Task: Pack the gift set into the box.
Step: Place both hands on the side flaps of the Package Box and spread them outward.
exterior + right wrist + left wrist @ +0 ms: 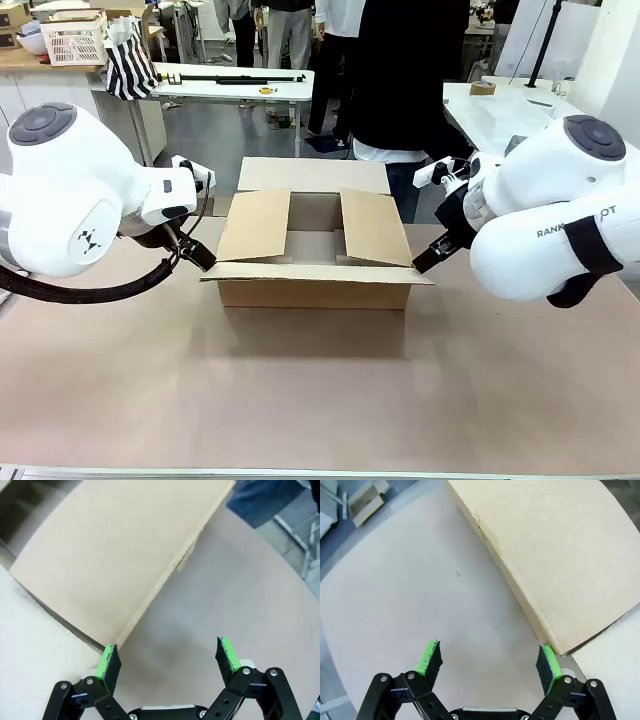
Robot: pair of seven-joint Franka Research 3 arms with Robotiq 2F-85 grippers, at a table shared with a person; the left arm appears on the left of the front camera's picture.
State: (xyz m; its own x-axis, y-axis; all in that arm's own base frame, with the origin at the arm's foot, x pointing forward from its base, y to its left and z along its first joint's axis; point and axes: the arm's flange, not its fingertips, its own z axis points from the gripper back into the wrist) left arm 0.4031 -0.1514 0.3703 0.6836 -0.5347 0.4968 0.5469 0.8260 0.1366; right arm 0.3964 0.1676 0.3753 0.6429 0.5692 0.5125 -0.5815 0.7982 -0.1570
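Note:
The big brown cardboard box point(315, 286) stands in the middle of the table, its four flaps spread open; the side flaps slope inward over the opening. No gift set shows in any view. My left gripper point(200, 255) is open at the box's front-left corner; in the left wrist view its point(490, 662) right pad point(547, 661) sits at the corner of the left flap point(560, 555). My right gripper point(425, 260) is open at the front-right corner; in the right wrist view its point(167, 662) left pad point(107, 661) sits by the right flap's point(120, 555) corner.
A person in dark clothes point(400, 90) stands right behind the box at the far edge. The brown tabletop point(300, 400) stretches in front of the box. White tables, a white basket point(75, 40) and a striped bag point(130, 60) stand farther back.

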